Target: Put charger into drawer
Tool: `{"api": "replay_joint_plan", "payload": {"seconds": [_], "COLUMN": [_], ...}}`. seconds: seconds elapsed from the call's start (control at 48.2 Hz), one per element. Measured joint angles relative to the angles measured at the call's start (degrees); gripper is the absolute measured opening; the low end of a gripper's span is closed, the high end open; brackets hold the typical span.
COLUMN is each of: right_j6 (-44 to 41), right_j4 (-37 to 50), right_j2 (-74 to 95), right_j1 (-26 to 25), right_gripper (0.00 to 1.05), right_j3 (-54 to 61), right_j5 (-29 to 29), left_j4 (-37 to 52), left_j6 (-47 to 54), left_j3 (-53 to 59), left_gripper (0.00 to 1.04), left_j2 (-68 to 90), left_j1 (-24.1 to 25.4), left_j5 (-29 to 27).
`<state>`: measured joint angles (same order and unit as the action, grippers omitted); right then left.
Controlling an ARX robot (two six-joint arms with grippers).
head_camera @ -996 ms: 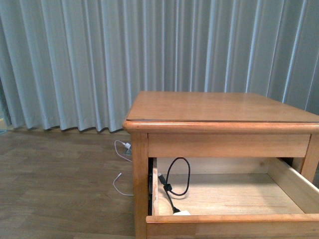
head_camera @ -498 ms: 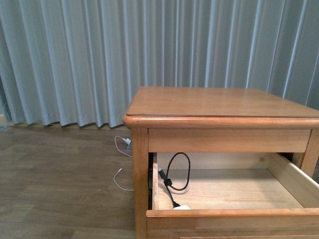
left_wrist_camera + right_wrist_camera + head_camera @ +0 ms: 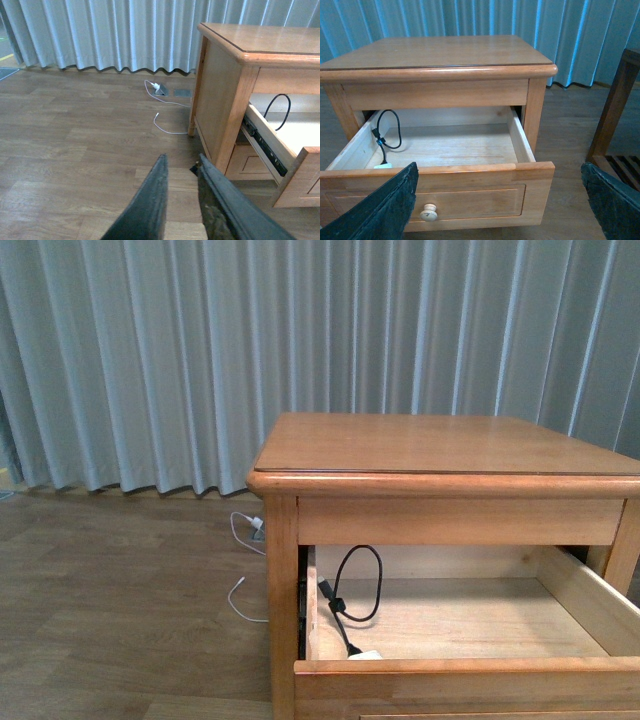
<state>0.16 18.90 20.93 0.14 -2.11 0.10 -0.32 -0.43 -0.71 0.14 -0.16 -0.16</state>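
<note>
The drawer (image 3: 460, 676) of the wooden nightstand (image 3: 440, 445) stands pulled out. The charger lies in its left corner: the white adapter (image 3: 366, 655) rests by the front wall, and its black cable (image 3: 360, 585) loops up against the back. The right wrist view shows the adapter (image 3: 383, 165), the cable (image 3: 387, 131), the drawer front (image 3: 470, 192) and its pale knob (image 3: 428, 213). My right gripper (image 3: 499, 170) is open, wide, in front of the drawer, holding nothing. My left gripper (image 3: 181, 165) is partly open and empty above the floor, beside the nightstand's left side.
A thin white cable (image 3: 165, 127) trails over the wood floor from a floor socket (image 3: 161, 90) left of the nightstand. Grey curtains (image 3: 200, 360) hang behind. A shorter lower drawer (image 3: 250, 162) sits shut beneath. Dark wooden furniture (image 3: 615, 115) stands right of the nightstand.
The front view has shifted slightly, so the nightstand sits a little higher in the picture. The charger lies in the same spot in the drawer.
</note>
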Motion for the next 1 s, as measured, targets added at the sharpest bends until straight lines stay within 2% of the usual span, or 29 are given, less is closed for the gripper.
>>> {"api": "replay_joint_plan", "payload": {"seconds": [0.062,0.145,0.187,0.373,0.622,0.747,0.996], "right_j6": [0.0,0.0,0.0,0.0,0.0,-0.3,1.1], "right_j4": [0.0,0.0,0.0,0.0,0.0,-11.6,-19.8], "right_j2": [0.0,0.0,0.0,0.0,0.0,0.4,5.8], "right_j1": [0.0,0.0,0.0,0.0,0.0,2.8,5.5], "right_gripper": [0.97,0.97,0.97,0.97,0.97,0.97,0.97], "right_j3": [0.0,0.0,0.0,0.0,0.0,-2.3,-5.4], "right_j5": [0.0,0.0,0.0,0.0,0.0,10.9,9.0], "left_j4": [0.0,0.0,0.0,0.0,0.0,0.0,0.0], "left_j6": [0.0,0.0,0.0,0.0,0.1,0.1,0.1], "left_j3": [0.0,0.0,0.0,0.0,0.0,0.0,0.0], "left_gripper": [0.42,0.54,0.65,1.00,0.99,0.99,0.99], "left_j2": [0.0,0.0,0.0,0.0,0.0,0.0,0.0], "left_j1": [0.0,0.0,0.0,0.0,0.0,0.0,0.0], "left_j5": [0.0,0.0,0.0,0.0,0.0,0.0,0.0]}}
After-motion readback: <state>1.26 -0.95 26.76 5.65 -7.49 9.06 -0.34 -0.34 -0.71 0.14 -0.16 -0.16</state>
